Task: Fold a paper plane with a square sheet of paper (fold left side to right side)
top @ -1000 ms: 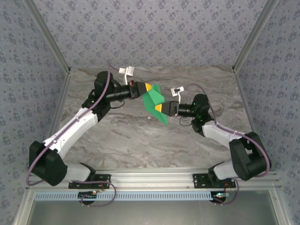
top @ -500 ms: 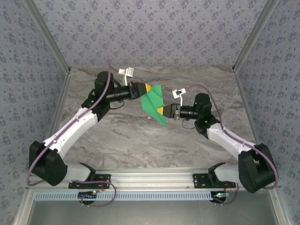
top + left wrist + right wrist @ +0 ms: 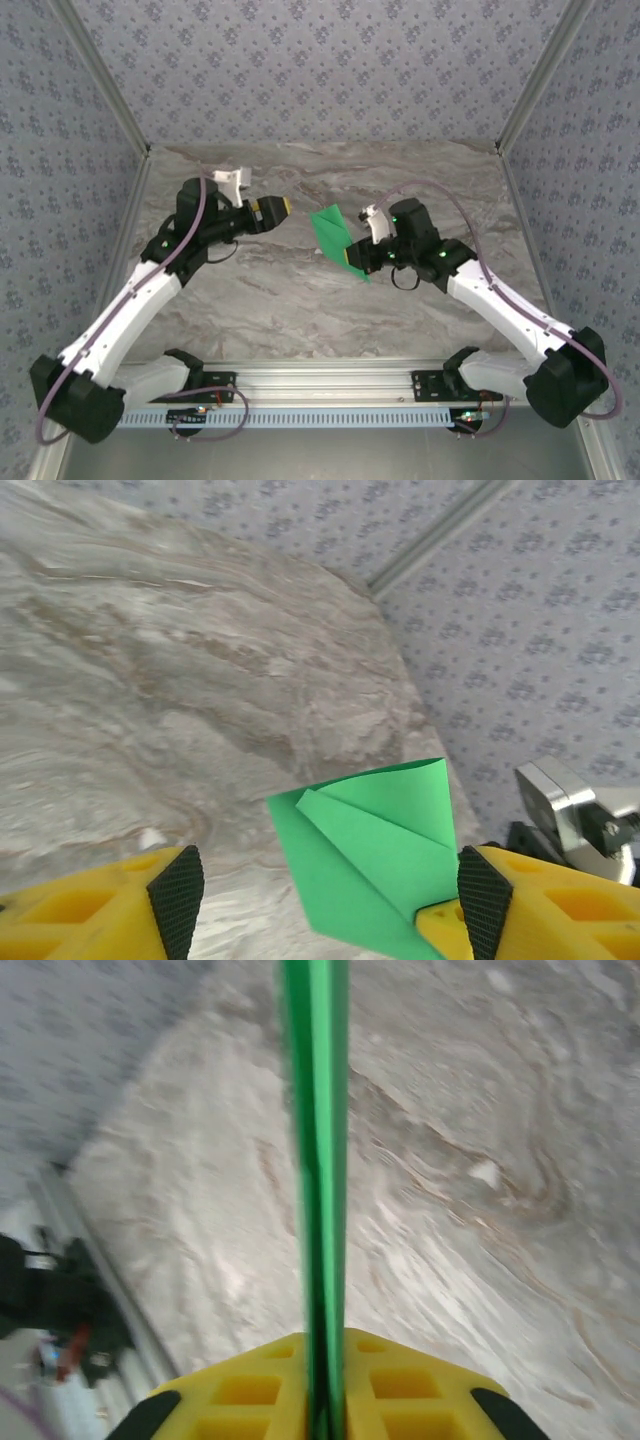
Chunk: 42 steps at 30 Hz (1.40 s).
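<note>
The square sheet of paper (image 3: 330,232), bright green and folded into a pointed, layered shape, hangs above the middle of the table. My right gripper (image 3: 353,260) is shut on its lower corner. In the right wrist view the paper (image 3: 315,1160) runs edge-on straight up from the closed right gripper (image 3: 325,1405). My left gripper (image 3: 281,207) stands open to the left of the paper, apart from it. The left wrist view looks at the paper's (image 3: 375,845) flaps between the spread pads (image 3: 177,900) of the left gripper (image 3: 330,905), with nothing between them.
The grey marble table (image 3: 300,300) lies under both arms. Patterned walls and slanted metal posts (image 3: 105,80) close in the back and sides. An aluminium rail (image 3: 320,385) with the arm bases runs along the near edge.
My left gripper has opened, let go of the paper and drawn back to the left. The right gripper has shut on the paper and now holds it alone, slightly lower and further right.
</note>
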Available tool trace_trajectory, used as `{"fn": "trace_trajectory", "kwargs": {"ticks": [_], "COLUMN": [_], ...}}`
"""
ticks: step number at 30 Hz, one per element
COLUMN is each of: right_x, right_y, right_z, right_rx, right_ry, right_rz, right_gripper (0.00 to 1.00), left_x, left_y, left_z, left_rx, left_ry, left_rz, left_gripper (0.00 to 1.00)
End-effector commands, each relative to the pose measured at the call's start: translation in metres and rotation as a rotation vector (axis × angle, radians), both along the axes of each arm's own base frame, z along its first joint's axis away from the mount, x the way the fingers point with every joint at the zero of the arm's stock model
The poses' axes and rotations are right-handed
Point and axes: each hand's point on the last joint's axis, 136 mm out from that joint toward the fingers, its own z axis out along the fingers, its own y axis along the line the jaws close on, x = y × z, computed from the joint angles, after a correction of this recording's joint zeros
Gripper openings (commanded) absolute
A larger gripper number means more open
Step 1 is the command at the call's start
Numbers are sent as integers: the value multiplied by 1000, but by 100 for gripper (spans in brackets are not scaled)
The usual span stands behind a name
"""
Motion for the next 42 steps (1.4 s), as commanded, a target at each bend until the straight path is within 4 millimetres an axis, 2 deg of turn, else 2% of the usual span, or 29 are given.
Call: {"fn": "trace_trajectory", "kwargs": {"ticks": [1, 6, 13, 16, 21, 24, 26, 30, 33, 36, 38, 39, 42], "right_x": [10, 24, 39, 40, 33, 22, 11, -9, -22, -25, -21, -20, -6], "right_y": [-40, -57, -51, -40, -20, -7, 6, 30, 44, 47, 40, 34, 19], "right_z": [-34, -56, -80, -96, -129, -149, -158, -153, -130, -100, -76, -73, -47], "right_rx": [-424, -844, -1383, -1483, -1493, -1438, -1328, -1064, -881, -699, -562, -514, -294], "right_ry": [-72, -152, -310, -339, -305, -236, -163, -71, -31, -20, -12, 4, 16], "right_rz": [-125, -220, -231, -199, -112, -39, 10, 63, 98, 88, 47, 32, -29], "right_gripper": [13, 13, 12, 13, 19, 31, 40, 60, 72, 84, 90, 92, 100], "left_x": [-8, -17, -19, -20, -20, -19, -17, -13, -11, -12, -14, -14, -14], "left_y": [30, 48, 54, 55, 56, 56, 54, 39, 22, 2, -16, -25, -53], "left_z": [-22, -33, -37, -37, -41, -47, -56, -85, -108, -125, -133, -135, -140], "left_rx": [122, 163, 176, 174, 178, 180, 168, 89, 10, -21, -18, -22, -47], "left_ry": [0, 2, 8, 6, 15, 33, 57, 139, 198, 241, 256, 258, 269], "left_rz": [107, 171, 193, 196, 204, 210, 212, 189, 144, 84, 31, 10, -52], "left_gripper": [71, 71, 71, 71, 71, 71, 72, 73, 74, 74, 74, 74, 74]}}
